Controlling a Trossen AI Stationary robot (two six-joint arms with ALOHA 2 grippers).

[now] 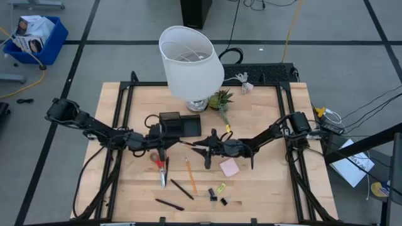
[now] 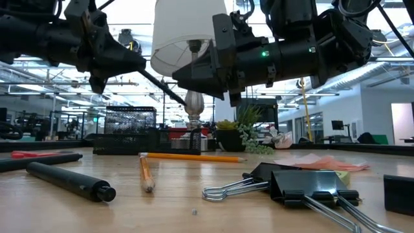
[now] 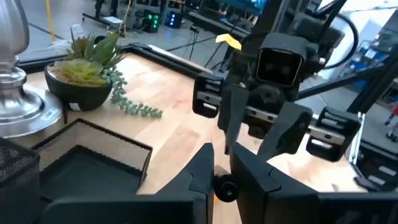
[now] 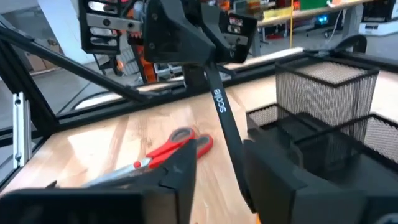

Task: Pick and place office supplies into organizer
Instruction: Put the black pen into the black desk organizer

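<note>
A black pen (image 1: 191,145) hangs in the air between my two grippers, in front of the black mesh organizer (image 1: 179,124). My left gripper (image 1: 166,142) is shut on the pen's left end. My right gripper (image 1: 207,149) is open, with the pen's other end (image 4: 239,168) between its spread fingers, close to one of them. I cannot tell whether that finger touches the pen. On the table lie the red-handled scissors (image 1: 161,164), two orange pencils (image 1: 190,174), three more black pens (image 1: 181,189), the pink sticky pad (image 1: 229,167), a yellow-green piece (image 1: 220,187) and black clips (image 1: 217,198). My left gripper pinches the pen by its end (image 3: 224,186) between its two fingers. It comes level from the table's left, and the pen (image 4: 208,74) runs on forward out of the fingers. The pen is lifted clear of the table and slants down toward my right gripper (image 2: 162,86).
The white-shaded lamp (image 1: 190,59) stands behind the organizer, with a small potted plant (image 1: 221,98) to its right. Black rails run along the table's left and right edges (image 1: 119,125). Bare wood lies at the near left (image 1: 135,188).
</note>
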